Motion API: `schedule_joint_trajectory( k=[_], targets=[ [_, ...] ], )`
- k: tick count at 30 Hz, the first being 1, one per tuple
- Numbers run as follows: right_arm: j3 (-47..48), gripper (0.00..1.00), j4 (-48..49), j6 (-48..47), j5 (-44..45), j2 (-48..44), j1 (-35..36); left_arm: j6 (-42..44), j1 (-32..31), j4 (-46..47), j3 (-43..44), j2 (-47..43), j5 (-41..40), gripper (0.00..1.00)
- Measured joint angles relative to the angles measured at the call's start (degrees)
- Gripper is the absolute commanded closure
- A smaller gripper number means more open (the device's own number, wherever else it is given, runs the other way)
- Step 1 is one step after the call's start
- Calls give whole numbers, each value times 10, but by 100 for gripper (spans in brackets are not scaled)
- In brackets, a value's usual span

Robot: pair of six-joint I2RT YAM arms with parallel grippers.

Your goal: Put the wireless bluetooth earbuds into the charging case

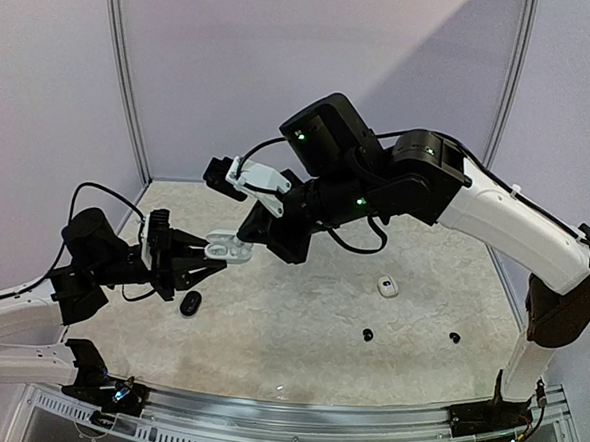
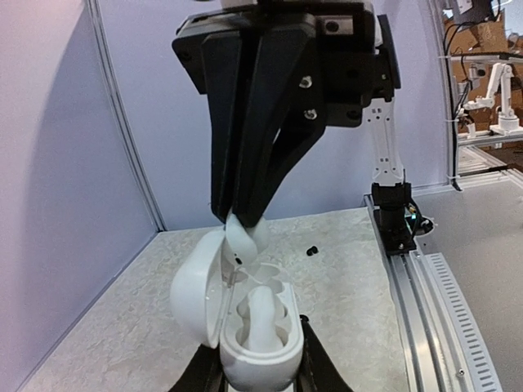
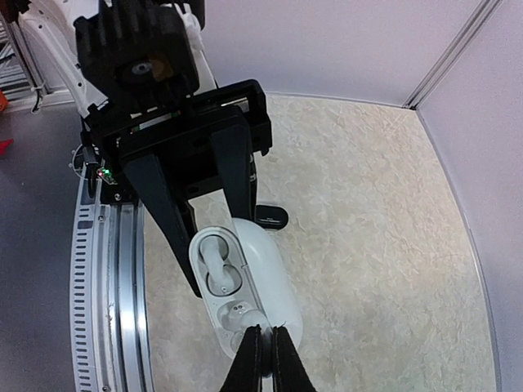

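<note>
Three cases are in view: an open white case point(image 1: 228, 247), a small white case point(image 1: 387, 286) and one black case point(image 1: 190, 303). Four earbuds show: a left black earbud point(image 1: 367, 334) and a right black earbud point(image 1: 454, 337) on the surface point(image 1: 300, 301), plus a seated white earbud point(image 2: 261, 314) and an upper white earbud point(image 2: 239, 235).

robotics lab: partition walls point(image 1: 315, 62), another robot arm point(image 2: 500, 90) beyond
</note>
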Motion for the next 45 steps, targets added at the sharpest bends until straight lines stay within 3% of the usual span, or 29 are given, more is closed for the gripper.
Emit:
schedule_joint_trajectory(
  k=[15,30,45],
  targets=[
    [-112,100,93,-41,-52,-69,-1,-52,0,41,-1,8,46,100],
    [-117,100,99,-82,-62,-70,4,-87,0,42,2,10,53,100],
    [-117,100,97,-111,-14,-62,19,-115,0,38,9,16,43,100]
  ],
)
